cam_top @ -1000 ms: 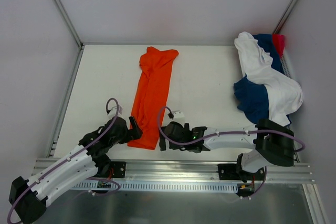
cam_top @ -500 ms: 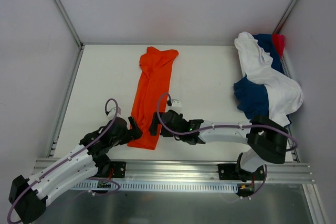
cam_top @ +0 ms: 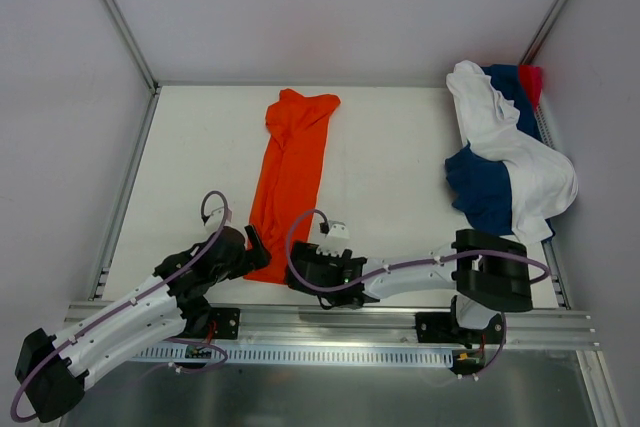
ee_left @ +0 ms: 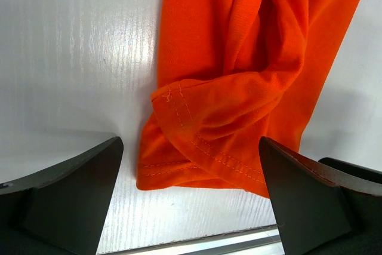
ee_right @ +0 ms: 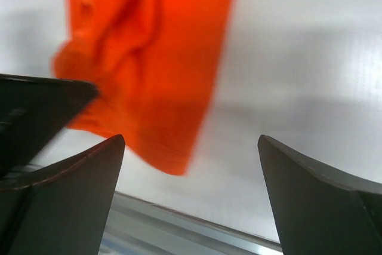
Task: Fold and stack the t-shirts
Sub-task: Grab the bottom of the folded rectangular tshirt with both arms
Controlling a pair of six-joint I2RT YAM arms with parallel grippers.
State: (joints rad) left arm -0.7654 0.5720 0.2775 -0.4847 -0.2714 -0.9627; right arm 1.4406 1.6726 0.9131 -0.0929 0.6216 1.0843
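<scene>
The orange t-shirt lies folded into a long narrow strip on the white table, running from the back down to the near edge. My left gripper is open at the left of its near hem; in the left wrist view the hem lies between and just beyond the wide-apart fingers. My right gripper is open too, low beside the hem's right corner, touching nothing. White, navy and red-pink t-shirts lie heaped at the back right.
A metal rail runs along the near edge just behind both grippers. Frame posts and grey walls close the left, back and right sides. The heap of t-shirts hangs against the right rail.
My right arm has swung left and towards the near edge, bringing its open gripper to the orange t-shirt's near right corner. The left arm has hardly moved. The t-shirt lies as before.
</scene>
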